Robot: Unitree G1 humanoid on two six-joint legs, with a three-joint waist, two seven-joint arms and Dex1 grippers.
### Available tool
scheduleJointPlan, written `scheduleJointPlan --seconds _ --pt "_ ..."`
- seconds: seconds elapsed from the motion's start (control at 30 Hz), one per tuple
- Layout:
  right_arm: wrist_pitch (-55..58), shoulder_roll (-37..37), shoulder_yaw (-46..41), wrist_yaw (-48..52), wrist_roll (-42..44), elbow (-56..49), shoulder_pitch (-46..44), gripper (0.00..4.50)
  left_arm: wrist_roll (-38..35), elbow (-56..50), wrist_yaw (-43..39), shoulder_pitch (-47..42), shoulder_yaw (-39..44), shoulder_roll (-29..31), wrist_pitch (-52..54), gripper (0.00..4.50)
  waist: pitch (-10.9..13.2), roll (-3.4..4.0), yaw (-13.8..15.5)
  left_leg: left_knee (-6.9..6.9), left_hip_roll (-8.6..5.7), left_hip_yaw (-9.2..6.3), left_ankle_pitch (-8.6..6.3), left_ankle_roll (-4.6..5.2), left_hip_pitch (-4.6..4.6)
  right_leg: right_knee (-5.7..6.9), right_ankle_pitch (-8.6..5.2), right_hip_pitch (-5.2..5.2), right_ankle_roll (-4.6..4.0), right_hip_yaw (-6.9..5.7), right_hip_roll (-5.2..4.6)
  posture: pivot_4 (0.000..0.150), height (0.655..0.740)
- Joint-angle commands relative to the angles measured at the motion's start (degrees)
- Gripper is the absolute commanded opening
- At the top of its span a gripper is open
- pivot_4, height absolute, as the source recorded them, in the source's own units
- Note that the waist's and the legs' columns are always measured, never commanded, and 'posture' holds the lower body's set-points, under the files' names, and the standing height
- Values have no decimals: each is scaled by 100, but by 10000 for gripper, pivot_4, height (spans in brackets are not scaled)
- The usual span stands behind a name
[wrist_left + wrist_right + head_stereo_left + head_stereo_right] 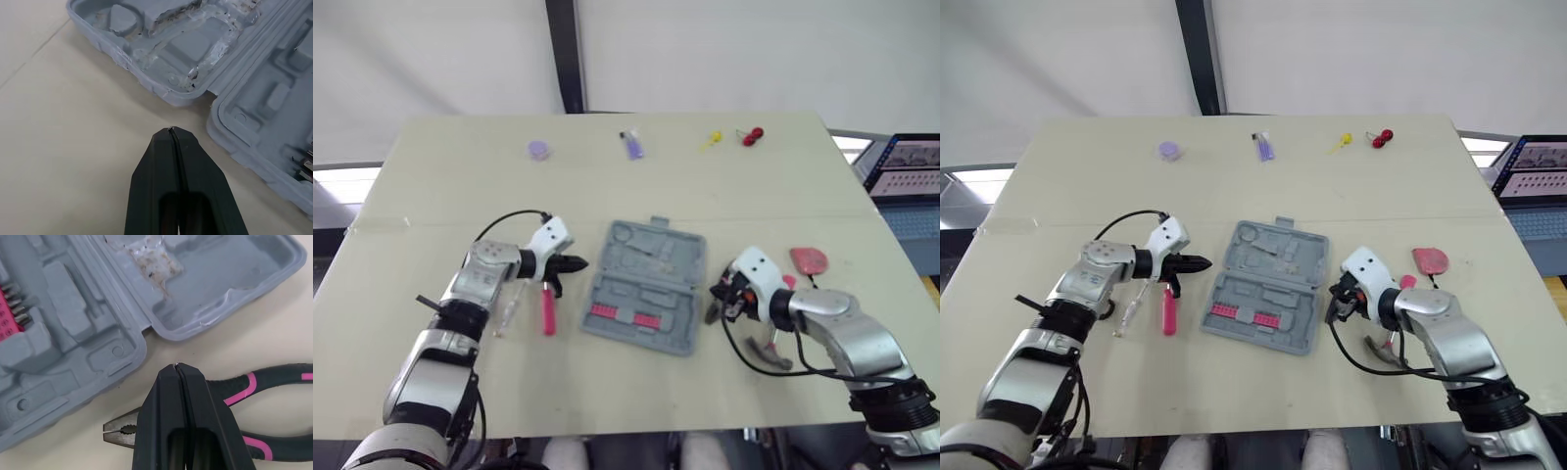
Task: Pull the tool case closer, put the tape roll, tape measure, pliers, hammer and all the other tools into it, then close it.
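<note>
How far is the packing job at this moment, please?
Done: the tool case lies open between both arms. In hand: nothing; left gripper and right gripper are shut, empty. Left: pliers, tape measure, pink screwdriver and far tape roll lie outside; closing remains.

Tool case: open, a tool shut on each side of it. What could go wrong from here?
1. The right tool, shut, hangs just over the pliers; moving toward the tool case may drag them along.
2. The left tool is shut too; a one-sided nudge would likely spin the open case rather than pull it.
3. The tape roll lies far behind the case, probably a stretch to reach.
</note>
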Motion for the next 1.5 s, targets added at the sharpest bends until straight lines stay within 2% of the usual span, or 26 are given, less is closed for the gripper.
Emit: scheduleJointPlan --seconds 0.03,0.37,1.0,1.13,1.5 --pt "117 113 110 -171 -114 -194 -110 352 184 374 110 -278 12 -100 -331 429 0 0 -2 1 0 -1 0 0 0 0 0 1 0 0 0 1500 7400" --pt "139 227 193 -146 -200 -25 -303 352 255 1117 231 -559 138 -539 -683 429 0 -1 -13 2 -1 -6 0 0 -4 0 0 0 0 -3 0 1500 7400" --pt "-22 484 362 -132 -293 213 -337 352 299 994 34 -391 147 -632 -632 429 -1 -1 -23 3 -1 -9 0 0 -4 0 0 1 0 -4 0 1500 7400" --pt "-193 567 351 66 -179 236 -305 352 347 410 -190 -1 16 -455 -567 429 -1 -1 -86 2 0 -10 0 0 -4 1 0 1 0 -5 0 1500 7400" --pt "-407 179 409 998 140 -268 186 352 246 -2691 -814 1751 -261 492 659 429 -2 0 -139 -3 0 -15 0 0 2 1 0 2 0 -5 0 1500 7400"
